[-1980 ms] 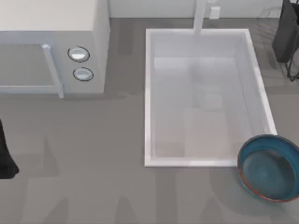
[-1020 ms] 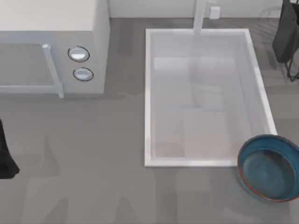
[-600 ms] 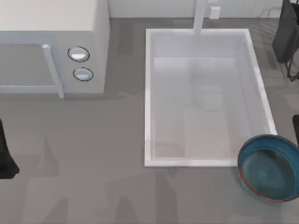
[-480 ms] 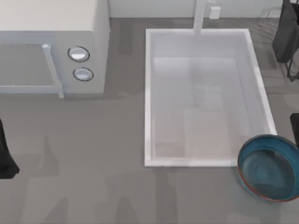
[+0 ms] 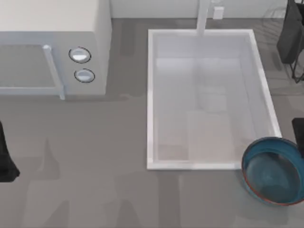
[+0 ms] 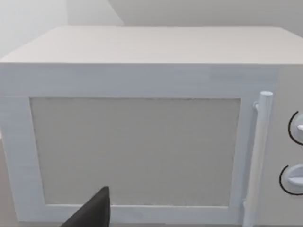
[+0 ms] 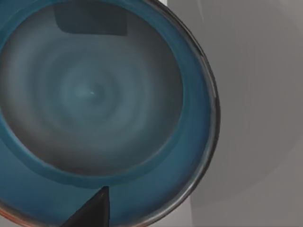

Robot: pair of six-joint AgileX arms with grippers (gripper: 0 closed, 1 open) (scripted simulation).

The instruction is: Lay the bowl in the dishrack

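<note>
- We work at a grey counter (image 5: 118, 180) with faint soft shadows lying across it.
- A large white sink basin (image 5: 209, 99) is sunk into the counter, a white faucet (image 5: 203, 16) standing at its far rim.
- A white microwave (image 5: 52, 47) sits at the counter's left, with two round dials (image 5: 80, 55) and a bar handle (image 6: 258, 156).
- A pale wall (image 5: 156, 7) runs behind.

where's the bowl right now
In the top view the bowl sits on the table at the right edge, just off the sink's near right corner, far from the dishrack at the upper right.
</note>
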